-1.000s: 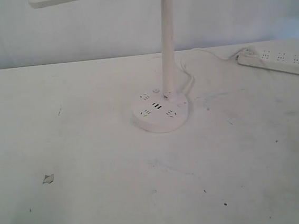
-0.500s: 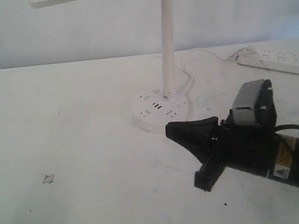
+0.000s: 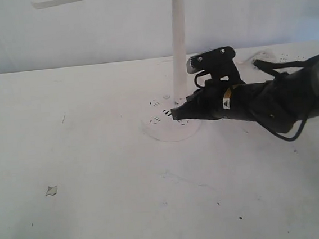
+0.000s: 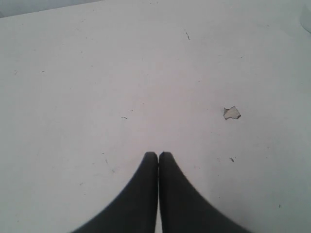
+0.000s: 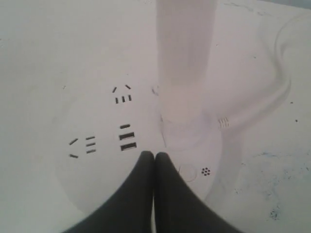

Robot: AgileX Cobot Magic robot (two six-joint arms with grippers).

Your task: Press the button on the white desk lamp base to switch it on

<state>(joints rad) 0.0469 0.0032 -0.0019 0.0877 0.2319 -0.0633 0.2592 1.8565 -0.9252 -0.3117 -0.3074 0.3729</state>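
The white desk lamp base (image 3: pixel 161 129) is a round disc at mid-table, with its slim pole (image 3: pixel 179 44) rising from it. My right gripper (image 3: pixel 175 115) is shut and empty, its tips low over the base's top. In the right wrist view the right gripper (image 5: pixel 154 156) points between the dark USB slots (image 5: pixel 127 141) and a round button (image 5: pixel 187 173); whether it touches the base I cannot tell. My left gripper (image 4: pixel 158 156) is shut over bare table and is out of the exterior view.
The lamp's cable (image 5: pixel 252 109) curls away behind the pole. The long white power strip (image 3: pixel 282 58) lies at the back right, mostly hidden by my right arm. A small paper scrap (image 3: pixel 51 190) lies on the table at the left, near the left gripper (image 4: pixel 232 113).
My right arm came in from the lower right and moved down and left until its shut tips are over the lamp base. The base now looks paler and more washed out.
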